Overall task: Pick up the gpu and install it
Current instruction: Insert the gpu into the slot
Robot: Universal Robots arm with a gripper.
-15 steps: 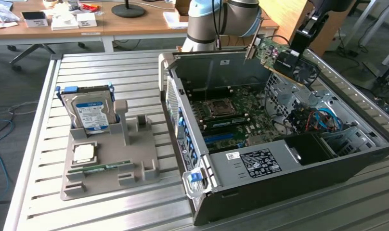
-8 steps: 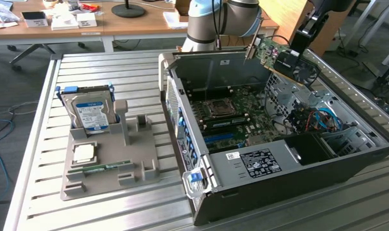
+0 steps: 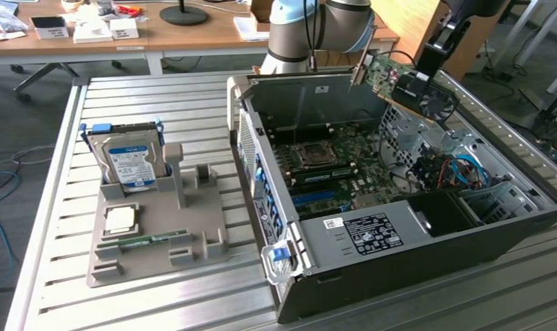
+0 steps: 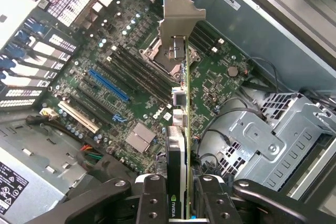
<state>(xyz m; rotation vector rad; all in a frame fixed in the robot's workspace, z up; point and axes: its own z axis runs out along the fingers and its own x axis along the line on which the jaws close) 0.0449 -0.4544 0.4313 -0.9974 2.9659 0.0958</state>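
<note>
The gpu (image 3: 400, 81) is a green card with a black fan and a silver end bracket (image 4: 177, 17). It hangs tilted in the air over the back of the open computer case (image 3: 416, 234), above the motherboard (image 3: 327, 162). My gripper (image 3: 429, 67) is shut on the card's fan end. In the wrist view the gpu (image 4: 181, 140) shows edge-on between my black fingers (image 4: 152, 198), with the gripper (image 4: 181, 205) clamped on it. The motherboard (image 4: 210, 77) with its blue slot (image 4: 107, 85) lies well below the card, apart from it.
A grey parts holder (image 3: 191, 207) on the slatted metal table at the exterior view's left carries a hard drive (image 3: 127, 160), a memory stick (image 3: 154, 239) and a square chip (image 3: 120, 219). A metal drive cage (image 4: 273, 140) and cables (image 3: 458, 171) sit inside the case.
</note>
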